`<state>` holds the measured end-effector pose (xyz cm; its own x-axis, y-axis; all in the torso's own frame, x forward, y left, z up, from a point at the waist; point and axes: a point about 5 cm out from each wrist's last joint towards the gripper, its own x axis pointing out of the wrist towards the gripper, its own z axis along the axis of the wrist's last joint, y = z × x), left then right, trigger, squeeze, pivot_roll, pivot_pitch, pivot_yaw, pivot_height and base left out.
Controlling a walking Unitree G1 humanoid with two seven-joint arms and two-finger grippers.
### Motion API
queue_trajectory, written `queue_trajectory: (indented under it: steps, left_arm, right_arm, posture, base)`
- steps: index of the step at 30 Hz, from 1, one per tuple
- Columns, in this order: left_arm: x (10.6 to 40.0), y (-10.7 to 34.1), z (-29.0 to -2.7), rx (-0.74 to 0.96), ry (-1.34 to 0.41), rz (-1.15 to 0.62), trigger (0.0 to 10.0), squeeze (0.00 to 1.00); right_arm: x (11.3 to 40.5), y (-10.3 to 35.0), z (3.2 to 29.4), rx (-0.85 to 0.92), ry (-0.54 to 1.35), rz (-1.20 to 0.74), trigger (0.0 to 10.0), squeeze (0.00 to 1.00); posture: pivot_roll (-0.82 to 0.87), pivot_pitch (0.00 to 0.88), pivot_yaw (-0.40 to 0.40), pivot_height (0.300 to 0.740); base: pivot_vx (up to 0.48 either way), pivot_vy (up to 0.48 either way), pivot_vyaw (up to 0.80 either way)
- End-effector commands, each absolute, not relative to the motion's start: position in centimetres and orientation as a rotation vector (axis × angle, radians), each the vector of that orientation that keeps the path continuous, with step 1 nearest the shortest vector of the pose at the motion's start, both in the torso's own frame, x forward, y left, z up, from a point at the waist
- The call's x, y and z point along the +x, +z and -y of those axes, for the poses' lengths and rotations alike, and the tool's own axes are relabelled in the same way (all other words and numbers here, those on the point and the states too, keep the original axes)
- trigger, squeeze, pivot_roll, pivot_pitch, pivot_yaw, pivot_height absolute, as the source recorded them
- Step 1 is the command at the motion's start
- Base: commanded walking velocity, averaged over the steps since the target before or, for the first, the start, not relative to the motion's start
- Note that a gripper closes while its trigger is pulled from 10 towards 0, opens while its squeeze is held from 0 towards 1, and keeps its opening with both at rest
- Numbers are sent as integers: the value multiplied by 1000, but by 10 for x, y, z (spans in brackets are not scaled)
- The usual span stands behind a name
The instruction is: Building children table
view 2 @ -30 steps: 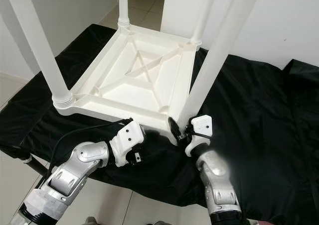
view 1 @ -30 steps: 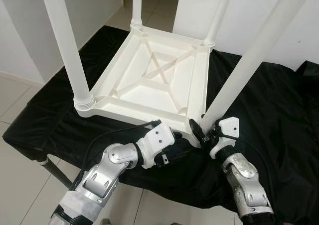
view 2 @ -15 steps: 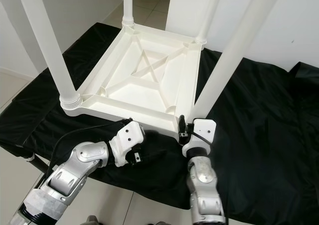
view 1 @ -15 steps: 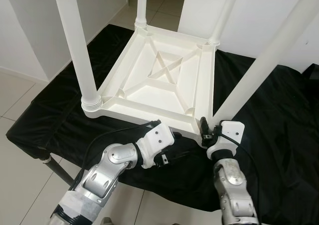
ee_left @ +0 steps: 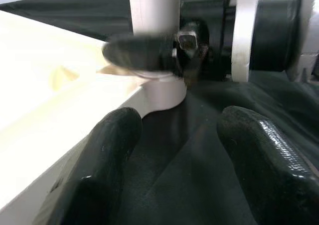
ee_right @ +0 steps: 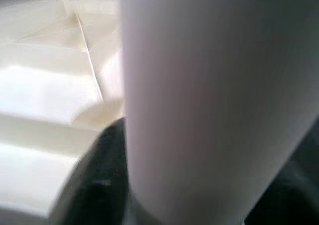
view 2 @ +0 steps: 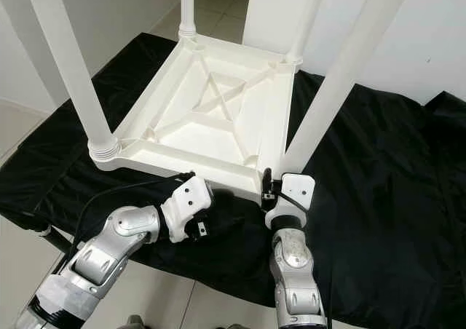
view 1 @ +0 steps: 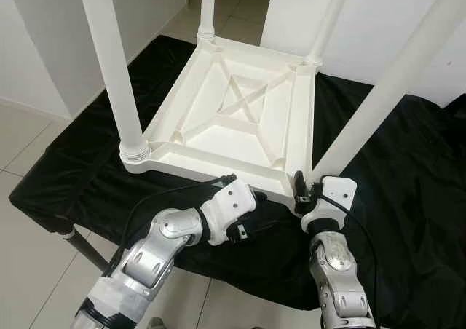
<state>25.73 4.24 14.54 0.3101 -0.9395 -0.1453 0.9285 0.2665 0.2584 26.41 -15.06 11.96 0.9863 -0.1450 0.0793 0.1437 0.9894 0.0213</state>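
Observation:
A white plastic children's table [view 1: 218,136] lies upside down on a black cloth, with its legs pointing up. My right gripper [view 1: 300,191] is at the base of the near right leg [view 1: 378,103], shut around it where it meets the corner socket. In the right wrist view the leg [ee_right: 209,100] stands between both black fingers [ee_right: 99,185]. My left gripper [ee_left: 174,155] rests open on the cloth by the table's near edge, pointing at that same leg [ee_left: 154,16], with nothing between its fingers.
The black cloth [view 1: 408,169] covers a low stand whose near edge runs just under my arms. A tiled floor [view 1: 29,234] lies to the left, and white walls [view 1: 36,45] stand behind. The near left leg [view 1: 109,60] stands tall at the left.
My right forearm has swung in from the right to stand straighter under the near right leg, with its gripper still at the leg's base. The left gripper has barely moved. The camera shifted slightly.

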Motion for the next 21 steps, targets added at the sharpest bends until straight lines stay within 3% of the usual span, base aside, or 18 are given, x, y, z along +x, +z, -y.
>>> queue_trajectory:
  steps: [1,6,21]
  left_arm:
    - [254,142,-39,316,-1288,33,10000,0]
    - [253,141,-39,316,-1288,34,10000,0]
    - [253,140,-38,320,-1290,32,10000,0]
  right_arm:
    - [258,100,165,-9,-212,-15,10000,1000]
    - [258,101,166,-4,-208,-6,10000,1000]
    - [259,120,187,30,181,101,10000,1000]
  posture:
    - [35,87,-108,740]
    - [35,88,-108,740]
    - [28,85,-107,740]
  base:
    - [0,0,0]
    - [0,0,0]
    - [0,0,0]
